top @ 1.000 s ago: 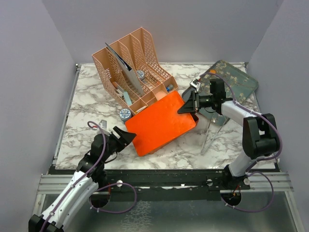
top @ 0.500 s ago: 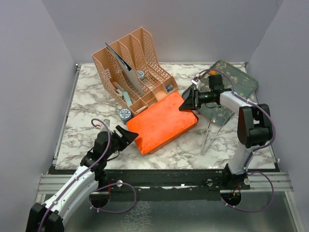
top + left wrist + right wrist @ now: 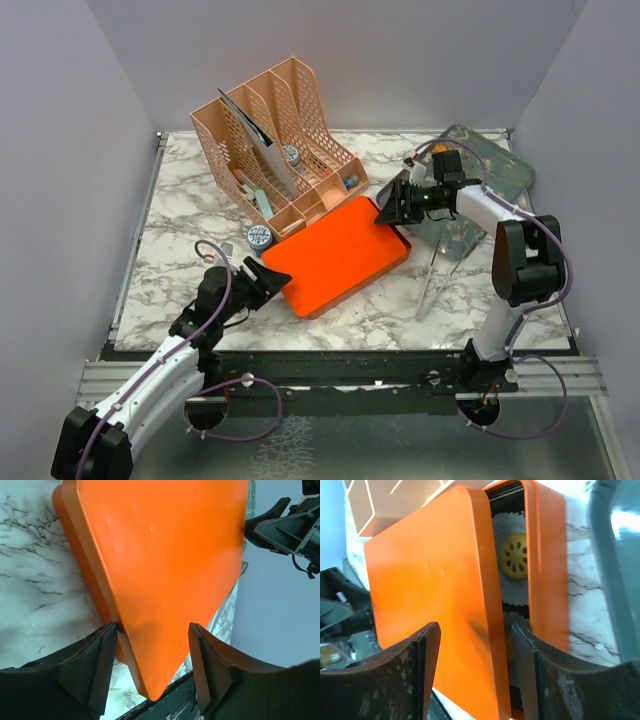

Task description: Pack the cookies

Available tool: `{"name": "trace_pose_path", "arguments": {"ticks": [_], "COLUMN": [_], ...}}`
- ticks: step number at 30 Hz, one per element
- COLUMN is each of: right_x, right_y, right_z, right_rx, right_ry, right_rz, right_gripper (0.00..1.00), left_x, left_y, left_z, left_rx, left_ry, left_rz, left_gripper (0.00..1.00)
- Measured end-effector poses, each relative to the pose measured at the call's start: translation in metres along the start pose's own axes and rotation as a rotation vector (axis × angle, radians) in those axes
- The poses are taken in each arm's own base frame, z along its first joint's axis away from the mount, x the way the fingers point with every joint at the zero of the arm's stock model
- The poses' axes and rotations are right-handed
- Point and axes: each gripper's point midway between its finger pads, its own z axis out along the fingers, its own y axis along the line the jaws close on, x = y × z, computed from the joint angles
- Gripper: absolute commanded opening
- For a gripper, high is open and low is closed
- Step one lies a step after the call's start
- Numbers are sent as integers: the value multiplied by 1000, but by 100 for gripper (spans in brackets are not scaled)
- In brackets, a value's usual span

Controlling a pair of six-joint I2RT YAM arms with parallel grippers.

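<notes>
Orange lid [image 3: 430,605] ajar over cookies [image 3: 514,556], right fingers [image 3: 422,675] apart at edge, left fingers [image 3: 95,670] astride near corner, grip unclear

1. Bare marble table [image 3: 180,225] left of the file organizer [image 3: 275,140] is open.
2. The orange box [image 3: 340,255] fills the middle; its lid [image 3: 430,595] leaves only a narrow slot above a cookie [image 3: 514,556].
3. A small round tin [image 3: 259,237] crowds the box's left corner.
4. Metal tongs [image 3: 428,282] and a grey-green patterned tray clutter the right side.

One round yellow-orange cookie [image 3: 514,556] with spoke-like holes lies flat on white fluted paper [image 3: 512,587] inside the orange box [image 3: 547,580], glimpsed past its lid [image 3: 430,595].
</notes>
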Motion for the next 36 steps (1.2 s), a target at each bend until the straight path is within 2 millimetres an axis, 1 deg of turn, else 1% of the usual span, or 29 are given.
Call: {"name": "trace_pose_path", "arguments": {"ticks": [2,5,8,11,19,24,27,30,36], "right_x": [-4,-10,-15,-15,13,17,19,27,37], "right_y": [-6,-8,-8,-11,-23,-25,-22,-16,-12], "right_z": [-4,-13,-20,-21,-12,-8,-8,-6,-8], "right_rx": [53,116,155,169,170,133,100,65,47], "right_ry": [-19,-55,-81,-88,-42,-62,-85,-105,-173], "right_rz": [-13,-48,-76,-83,-38,-39,-36,-31,-23], "right_gripper": [69,70,70,70,69,64,61,57,51], "left_x": [-1,-2,-2,-1,0,-1,-2,-3,-2], "left_y": [-4,-10,-11,-9,-6,-9,-10,-11,-2], "left_z": [0,0,1,2,5,7,8,8,9], "left_rx": [9,19,17,6,-17,-24,-27,-33,-74], "left_ry": [2,6,11,16,27,31,32,34,45], "left_rz": [-3,-11,-22,-38,-56,-57,-50,-37,-1], "left_gripper": [64,64,64,64,64,64,64,64,65]}}
